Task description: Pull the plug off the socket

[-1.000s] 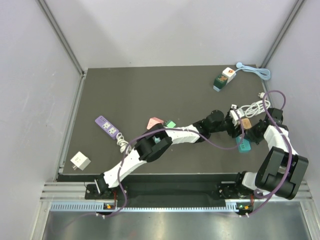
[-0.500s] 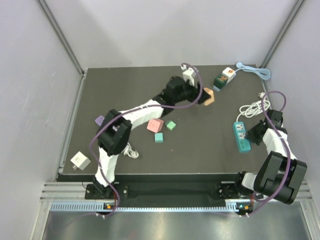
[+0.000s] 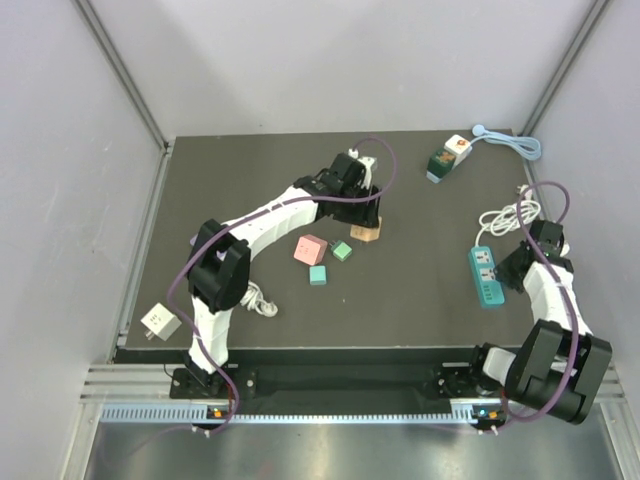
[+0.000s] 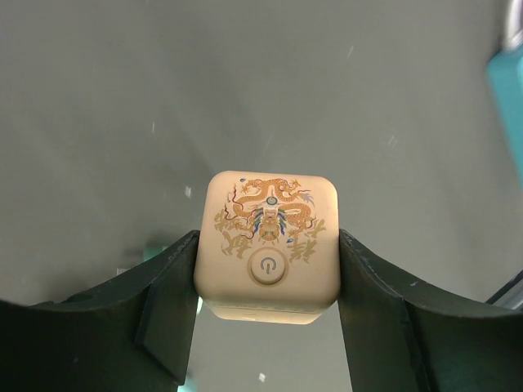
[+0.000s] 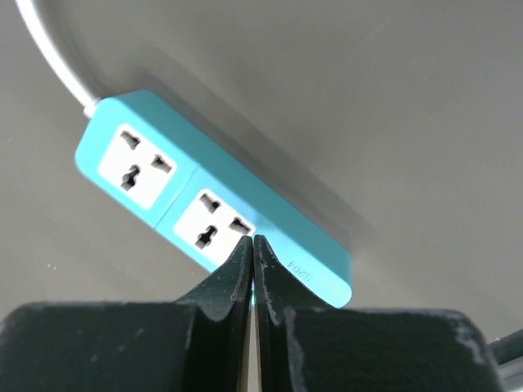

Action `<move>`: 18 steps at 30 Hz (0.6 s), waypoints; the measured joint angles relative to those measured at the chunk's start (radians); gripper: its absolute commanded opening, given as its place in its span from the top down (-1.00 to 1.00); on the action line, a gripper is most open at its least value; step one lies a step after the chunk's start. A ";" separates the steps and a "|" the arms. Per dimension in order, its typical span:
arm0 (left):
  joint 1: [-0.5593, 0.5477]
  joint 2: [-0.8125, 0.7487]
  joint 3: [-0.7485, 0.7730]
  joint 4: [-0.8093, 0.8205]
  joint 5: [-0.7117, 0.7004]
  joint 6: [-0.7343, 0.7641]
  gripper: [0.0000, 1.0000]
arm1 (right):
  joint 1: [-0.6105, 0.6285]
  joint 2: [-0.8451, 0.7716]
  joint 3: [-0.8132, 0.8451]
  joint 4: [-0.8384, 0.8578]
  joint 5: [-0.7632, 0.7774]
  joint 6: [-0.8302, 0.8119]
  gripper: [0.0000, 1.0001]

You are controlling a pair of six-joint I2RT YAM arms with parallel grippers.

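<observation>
Plug (image 4: 266, 245) in left claw (image 4: 267, 273) bears golden dragon, power symbol.

left tool (image 3: 364, 218) carried plug (image 4: 267, 245) off teal strip (image 3: 486, 275), now mid-table by pink block (image 3: 310, 248)

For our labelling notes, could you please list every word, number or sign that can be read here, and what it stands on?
Power sign (circle with a bar): on the round button of the beige cube plug.
Gold characters beside the dragon emblem on that face: too small and ornate to read.
Raised lettering near one end of the teal power strip: too blurred to read.
Nothing else is legible.
</observation>
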 measured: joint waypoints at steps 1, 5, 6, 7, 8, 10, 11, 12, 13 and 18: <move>-0.001 0.000 -0.006 -0.017 0.000 0.002 1.00 | 0.009 -0.008 0.000 0.000 0.005 -0.002 1.00; -0.005 0.000 -0.042 -0.063 0.000 0.005 1.00 | 0.052 -0.031 0.001 -0.002 0.034 -0.009 1.00; -0.005 0.003 -0.045 -0.071 0.000 0.005 1.00 | 0.066 -0.035 0.002 -0.003 0.041 -0.010 1.00; -0.005 0.005 -0.045 -0.074 0.000 0.004 1.00 | 0.081 -0.040 0.003 -0.006 0.048 -0.010 1.00; -0.006 0.011 -0.045 -0.072 0.001 0.004 0.86 | 0.098 -0.045 0.007 -0.012 0.057 -0.010 1.00; -0.006 0.031 -0.043 -0.073 0.000 0.003 0.78 | 0.129 -0.054 0.018 -0.019 0.065 -0.010 1.00; -0.006 0.048 -0.039 -0.077 -0.002 0.003 0.72 | 0.150 -0.061 0.026 -0.022 0.070 -0.009 1.00; -0.006 0.071 -0.026 -0.088 -0.003 0.003 0.67 | 0.172 -0.070 0.033 -0.022 0.074 -0.008 1.00; -0.007 0.095 -0.015 -0.092 -0.005 0.003 0.64 | 0.195 -0.079 0.039 -0.022 0.077 -0.006 1.00; -0.007 0.142 0.041 -0.105 0.004 0.002 -0.12 | 0.289 -0.112 0.053 -0.023 0.098 0.014 1.00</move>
